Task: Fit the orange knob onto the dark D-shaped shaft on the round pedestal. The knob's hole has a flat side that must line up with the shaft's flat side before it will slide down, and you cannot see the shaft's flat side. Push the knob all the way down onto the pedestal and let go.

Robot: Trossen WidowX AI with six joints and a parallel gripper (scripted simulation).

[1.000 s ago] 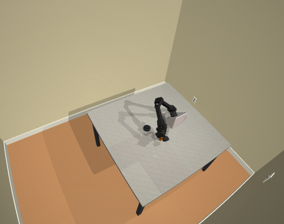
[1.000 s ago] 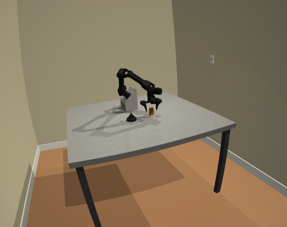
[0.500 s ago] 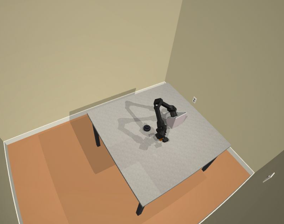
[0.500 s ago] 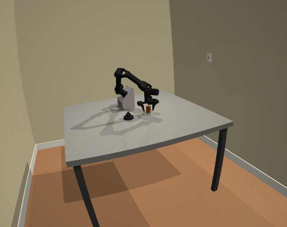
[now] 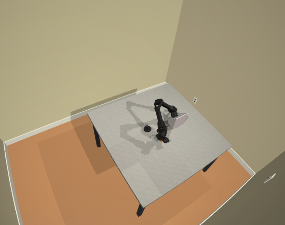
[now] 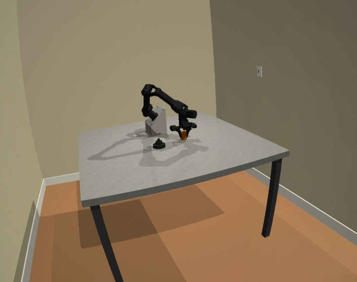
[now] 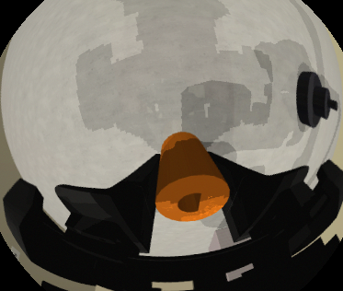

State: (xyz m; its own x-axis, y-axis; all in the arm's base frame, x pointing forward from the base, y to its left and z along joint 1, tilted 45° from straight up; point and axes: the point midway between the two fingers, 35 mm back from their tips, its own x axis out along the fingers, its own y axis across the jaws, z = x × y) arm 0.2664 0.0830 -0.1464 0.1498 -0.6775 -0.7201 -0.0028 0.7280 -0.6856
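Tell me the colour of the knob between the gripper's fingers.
The knob is orange, clearest in the wrist view.

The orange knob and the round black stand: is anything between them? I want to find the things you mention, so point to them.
No other thing, just table [image 6: 172, 157] and shadows, between knob [image 6: 184, 135] and stand [image 6: 159, 145] in the exterior view.
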